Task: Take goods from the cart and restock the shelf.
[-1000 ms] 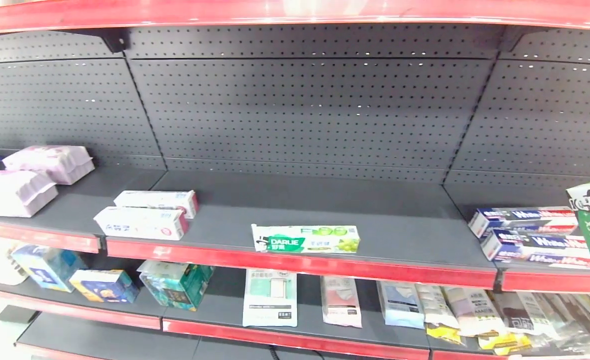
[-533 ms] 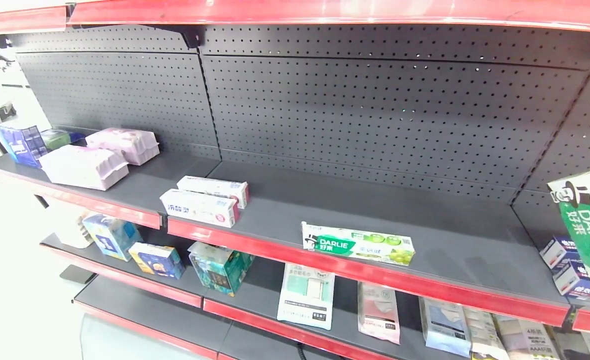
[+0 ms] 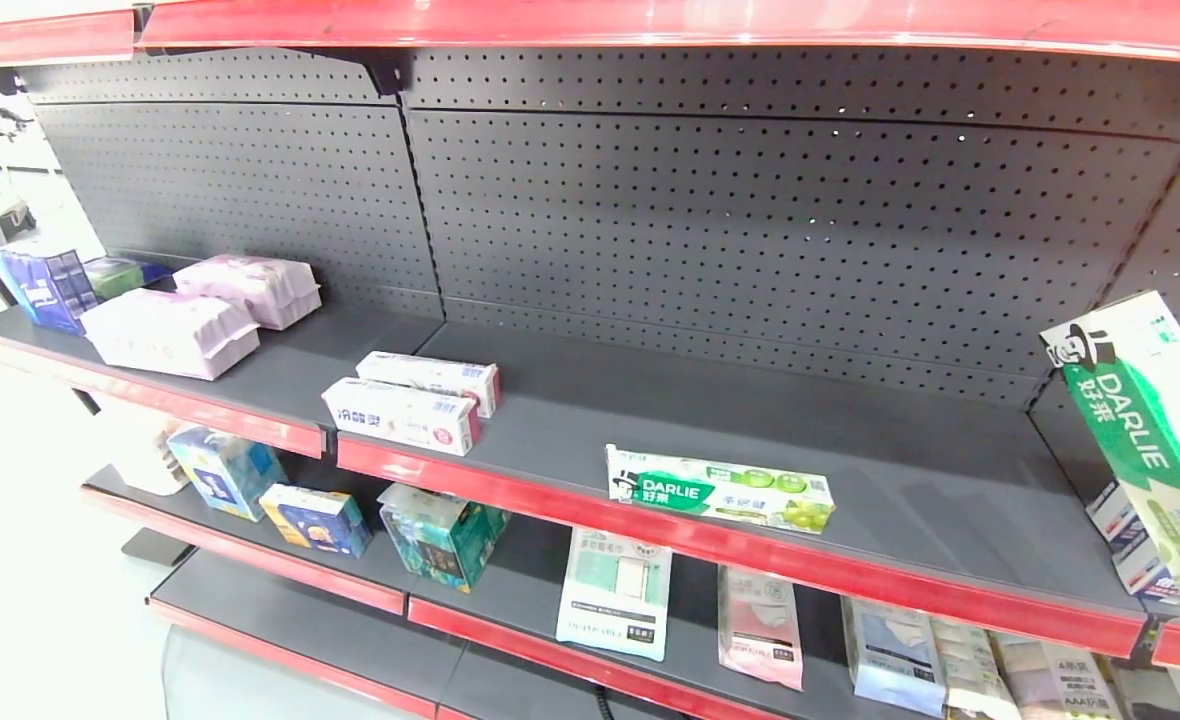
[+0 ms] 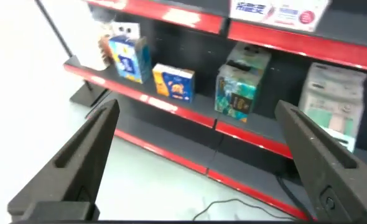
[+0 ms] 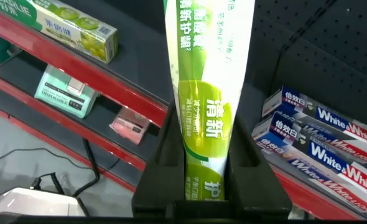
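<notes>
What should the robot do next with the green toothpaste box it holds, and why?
Probably carry the held green toothpaste box left and lower it onto the bare shelf beside the matching box lying there. The right gripper grips it near the shelf's right end.

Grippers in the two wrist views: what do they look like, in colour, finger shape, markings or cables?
Left gripper: two matte dark grey fingers, flat-sided slabs narrowing toward blunt tips. Right gripper: black, with two squarer, blocky fingers rising from a boxy black body. Both look plain, with no visible markings or cables on them.
</notes>
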`<state>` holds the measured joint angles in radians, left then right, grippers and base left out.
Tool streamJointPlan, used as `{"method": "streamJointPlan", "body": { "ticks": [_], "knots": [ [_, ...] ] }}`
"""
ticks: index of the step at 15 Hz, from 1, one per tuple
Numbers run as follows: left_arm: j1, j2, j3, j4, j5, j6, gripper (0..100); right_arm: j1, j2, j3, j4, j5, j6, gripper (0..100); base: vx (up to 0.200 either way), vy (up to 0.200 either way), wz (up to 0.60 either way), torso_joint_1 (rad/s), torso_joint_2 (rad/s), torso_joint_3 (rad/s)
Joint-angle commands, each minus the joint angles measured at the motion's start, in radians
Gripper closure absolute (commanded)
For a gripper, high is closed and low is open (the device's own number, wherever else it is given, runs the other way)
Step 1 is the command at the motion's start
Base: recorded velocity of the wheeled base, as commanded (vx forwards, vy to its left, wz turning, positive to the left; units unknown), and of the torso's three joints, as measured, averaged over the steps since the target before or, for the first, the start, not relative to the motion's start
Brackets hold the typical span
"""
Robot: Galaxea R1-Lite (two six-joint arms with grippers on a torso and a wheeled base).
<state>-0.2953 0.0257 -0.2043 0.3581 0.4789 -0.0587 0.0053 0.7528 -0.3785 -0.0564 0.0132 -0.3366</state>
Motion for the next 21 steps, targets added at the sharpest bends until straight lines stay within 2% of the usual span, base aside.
{"method": "streamJointPlan", "body": {
  "ticks": [1,2,3,4,5,7,8,9,10,11,13,14,15,16,18,19,20,21],
  "knots": [
    [0.007,0.036,0.003,0.001,0.017,-0.003,0,-0.001,0.007,0.000,-0.002,0.001,-0.010,100,0.000,0.000,0.00,0.000,0.00,0.000],
    [0.045,0.077,0.003,-0.002,0.018,-0.004,0,-0.001,-0.001,0.001,0.000,0.001,-0.012,100,0.000,0.000,0.00,0.000,0.00,0.000],
    [0.124,0.114,0.002,-0.008,0.013,-0.007,0,-0.001,-0.003,0.004,0.000,0.001,-0.012,100,0.000,0.000,0.00,0.000,0.00,0.000],
    [0.179,0.134,0.003,-0.011,0.012,-0.020,0,-0.001,-0.006,0.004,0.000,0.001,-0.012,100,0.000,0.000,0.00,0.000,0.00,0.000],
    [0.251,0.123,0.017,-0.016,-0.026,-0.029,0,-0.001,-0.010,0.006,0.000,0.001,-0.012,100,0.000,0.000,0.00,0.000,0.00,0.000],
    [0.255,0.069,0.022,-0.018,-0.054,-0.018,0,-0.002,-0.012,0.013,0.000,0.001,-0.012,100,0.000,0.000,0.00,0.000,0.00,0.000],
    [0.248,0.046,0.037,-0.050,-0.183,-0.033,0,-0.002,-0.012,0.018,0.000,0.001,-0.010,100,0.000,0.000,0.00,0.000,0.00,0.000],
    [0.249,0.048,0.082,-0.143,-0.304,-0.043,0,-0.002,-0.010,0.021,0.000,0.001,-0.012,100,0.000,0.000,0.00,0.000,0.00,0.000],
    [0.248,0.048,0.131,-0.258,-0.391,-0.026,0,-0.002,-0.009,0.024,0.000,0.001,-0.012,100,0.000,0.000,0.00,0.000,0.00,0.000],
    [0.248,0.049,0.141,-0.278,-0.507,0.039,0,-0.002,-0.006,0.024,-0.002,0.001,-0.012,100,0.000,0.000,0.00,0.000,0.00,0.000],
    [0.248,0.049,0.141,-0.277,-0.622,0.066,0,-0.002,0.000,0.020,-0.002,0.001,-0.012,100,0.000,0.000,0.00,0.000,0.00,0.000],
    [0.248,0.052,0.141,-0.277,-0.576,0.043,0,-0.002,0.000,0.020,-0.002,0.001,-0.012,100,0.000,0.000,0.00,0.000,0.00,0.000],
    [0.248,0.059,0.143,-0.277,-0.494,0.004,0,-0.004,-0.004,0.021,-0.002,0.001,-0.012,100,0.000,0.000,0.00,0.000,0.00,0.000],
    [0.248,0.095,0.144,-0.281,-0.442,-0.007,0,-0.005,-0.006,0.021,-0.002,-0.001,-0.012,100,0.000,0.000,0.00,0.000,0.00,0.000],
    [0.248,0.122,0.146,-0.286,-0.436,0.008,0,-0.005,-0.006,0.018,-0.002,-0.001,-0.012,100,0.000,0.000,0.00,0.000,0.00,0.000],
    [0.257,0.140,0.147,-0.288,-0.415,0.017,0,-0.005,-0.001,0.016,-0.002,-0.001,-0.012,100,0.000,0.000,0.00,0.000,0.00,0.000],
    [0.291,0.145,0.149,-0.294,-0.375,0.016,0,-0.005,-0.001,0.020,-0.002,-0.001,-0.012,100,0.000,0.000,0.00,0.000,0.00,0.000],
    [0.338,0.145,0.154,-0.301,-0.365,0.016,0,-0.005,-0.001,0.023,-0.002,-0.001,-0.012,100,0.000,0.000,0.00,0.000,0.00,0.000]
  ]
}}
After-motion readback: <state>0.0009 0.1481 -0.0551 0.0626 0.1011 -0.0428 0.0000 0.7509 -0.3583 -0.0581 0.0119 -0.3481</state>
